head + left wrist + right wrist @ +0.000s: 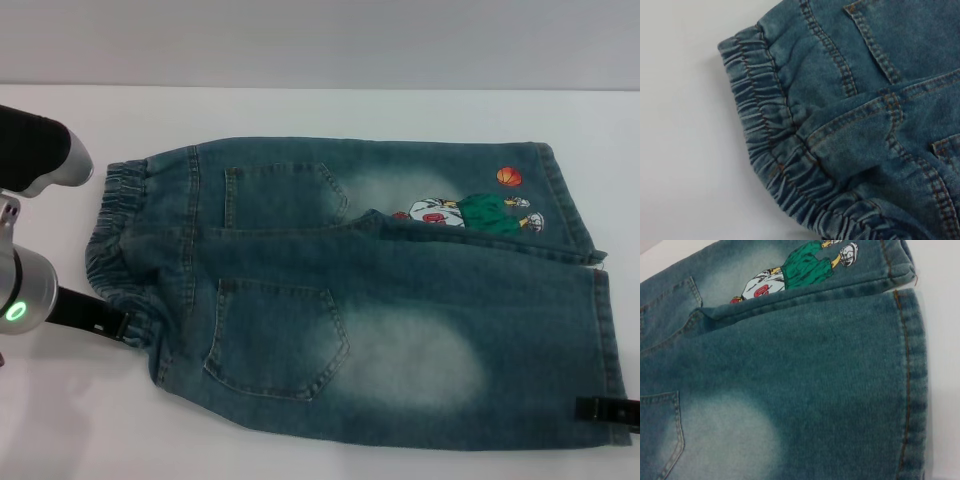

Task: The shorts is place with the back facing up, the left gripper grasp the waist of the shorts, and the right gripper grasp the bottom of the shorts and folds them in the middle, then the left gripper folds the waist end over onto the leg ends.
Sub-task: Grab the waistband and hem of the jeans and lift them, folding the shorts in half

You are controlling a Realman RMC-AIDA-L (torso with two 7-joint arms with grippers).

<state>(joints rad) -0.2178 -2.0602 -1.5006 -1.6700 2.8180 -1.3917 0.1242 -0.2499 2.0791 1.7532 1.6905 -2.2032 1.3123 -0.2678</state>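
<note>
Denim shorts [370, 290] lie flat, back pockets up, across the middle of the white surface [300, 110], waistband toward its left edge and leg hems toward its right. Neither fold looks begun. The left hand [105, 322] sits at the waistband's near corner and the right hand [605, 410] at the near leg hem; I cannot tell whether either is spread or pinching, so next both need a firm grip before lifting the near edge over.
</note>
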